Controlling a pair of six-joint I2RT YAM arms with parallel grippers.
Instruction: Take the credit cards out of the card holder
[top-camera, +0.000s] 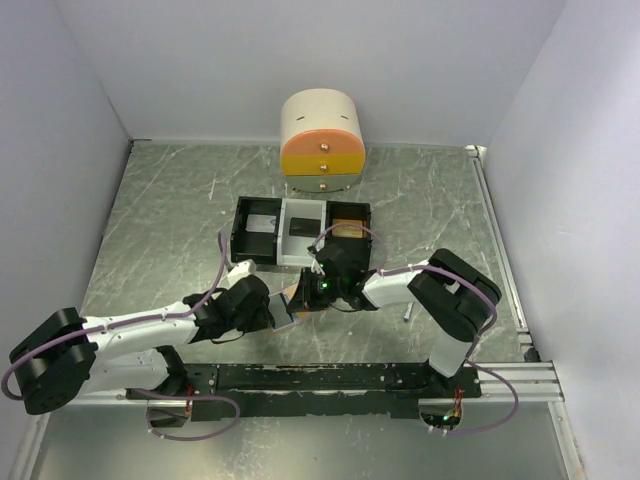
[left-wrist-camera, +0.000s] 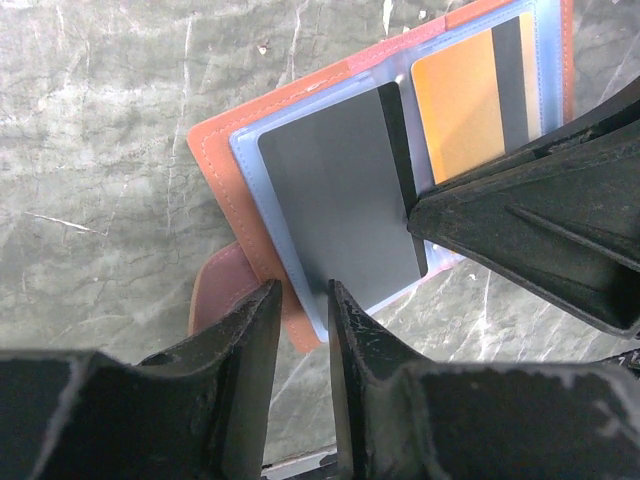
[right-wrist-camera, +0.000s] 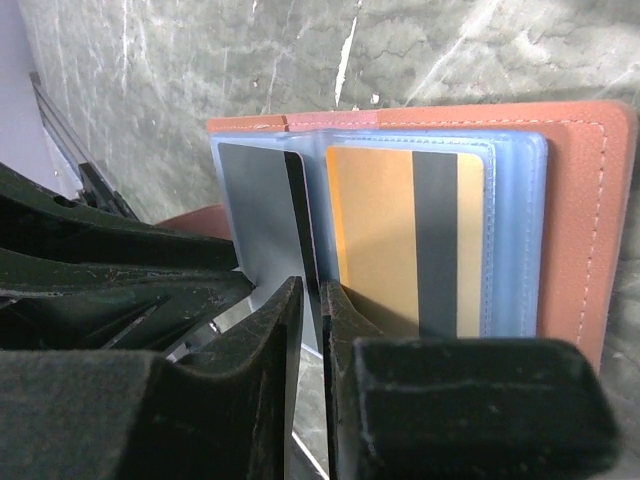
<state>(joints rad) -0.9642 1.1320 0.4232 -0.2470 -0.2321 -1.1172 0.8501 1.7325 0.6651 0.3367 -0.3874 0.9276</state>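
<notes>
The holder (left-wrist-camera: 225, 150) lies open and flat on the table (top-camera: 170, 230), near the middle, just in front of the trays (top-camera: 240, 238). Its blue inside faces up. My two grippers meet over it, one from each side.

My left gripper (left-wrist-camera: 303, 300) has its fingers a small way apart. Nothing is held between them. The tips are down at the holder's near edge, one over the brown leather and one at the corner of the grey card (left-wrist-camera: 330, 190). They look like they touch, but I cannot tell for sure. A brown tab (left-wrist-camera: 215, 290) pokes out from under the holder, just beside one finger.

My right gripper (right-wrist-camera: 312, 300) is almost closed, with only a thin slit between the fingers. It holds nothing in the slit. Its tips are at the grey card's edge, where a black strip runs.

The grey card lies flat on the half of the holder nearer my left gripper. The orange card (right-wrist-camera: 375, 240) sits in the blue pocket on the other half, right next to it, with a dark stripe down it.

Behind the trays stands a round drawer box (top-camera: 322, 140).
</notes>
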